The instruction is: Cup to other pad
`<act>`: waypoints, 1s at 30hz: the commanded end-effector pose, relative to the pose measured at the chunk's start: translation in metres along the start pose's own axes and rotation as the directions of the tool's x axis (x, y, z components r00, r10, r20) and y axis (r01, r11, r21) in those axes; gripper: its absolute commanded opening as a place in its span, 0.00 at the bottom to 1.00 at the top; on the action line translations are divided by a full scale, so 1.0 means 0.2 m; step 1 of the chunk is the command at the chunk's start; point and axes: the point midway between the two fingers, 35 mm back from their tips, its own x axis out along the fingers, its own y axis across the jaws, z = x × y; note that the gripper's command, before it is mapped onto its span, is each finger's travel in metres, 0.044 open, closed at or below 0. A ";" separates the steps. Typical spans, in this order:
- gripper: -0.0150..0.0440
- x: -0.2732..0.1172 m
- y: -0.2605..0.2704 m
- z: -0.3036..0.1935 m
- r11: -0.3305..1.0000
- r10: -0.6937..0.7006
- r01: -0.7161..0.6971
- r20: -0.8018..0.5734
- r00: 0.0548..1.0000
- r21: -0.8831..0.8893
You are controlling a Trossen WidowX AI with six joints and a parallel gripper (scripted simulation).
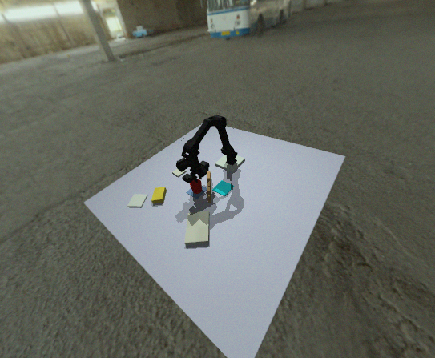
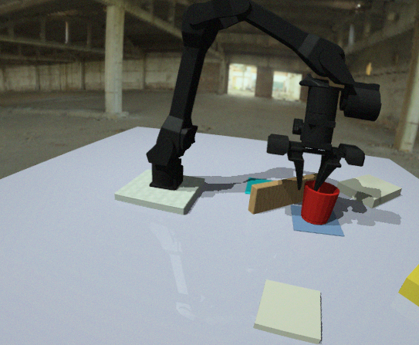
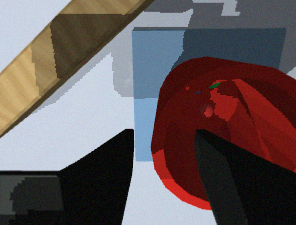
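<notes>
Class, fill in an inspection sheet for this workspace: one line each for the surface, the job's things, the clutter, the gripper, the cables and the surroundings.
Surface: pale table top, shadowed near the arm.
Job's things: red cup upright on the blue pad; marbles inside; teal pad beyond the wooden board.
Clutter: yellow block, cream slabs, larger cream block.
Gripper: gripper points down with its fingers astride the cup's rim, one outside and one inside; partly closed, not yet clamped on the wall.
Cables: nothing seen.
Surroundings: concrete hall with pillars; parked bus.
</notes>
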 end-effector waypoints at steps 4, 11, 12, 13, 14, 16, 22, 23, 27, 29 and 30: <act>0.50 0.07 0.00 0.00 1.000 0.005 -0.005 0.006 1.000 -0.007; 0.50 0.12 0.01 0.00 1.000 0.005 -0.005 0.006 1.000 -0.007; 0.50 0.13 0.01 0.00 1.000 0.005 -0.005 0.006 1.000 -0.007; 0.50 0.14 0.01 0.00 1.000 0.005 -0.005 0.006 1.000 -0.007; 0.50 0.14 0.01 0.00 1.000 0.005 -0.005 0.006 1.000 -0.007; 0.50 0.14 0.01 0.00 1.000 0.005 -0.005 0.006 1.000 -0.007; 0.44 0.13 0.01 0.00 1.000 0.004 -0.004 0.000 1.000 0.000; 0.43 0.13 0.01 0.00 1.000 0.004 -0.004 0.000 1.000 0.000; 0.38 0.13 0.01 0.00 1.000 0.004 -0.004 0.000 1.000 0.000; 0.36 0.13 0.01 0.00 1.000 0.004 -0.004 0.000 1.000 0.000; 0.35 0.13 0.01 0.00 1.000 0.004 -0.004 0.000 1.000 0.000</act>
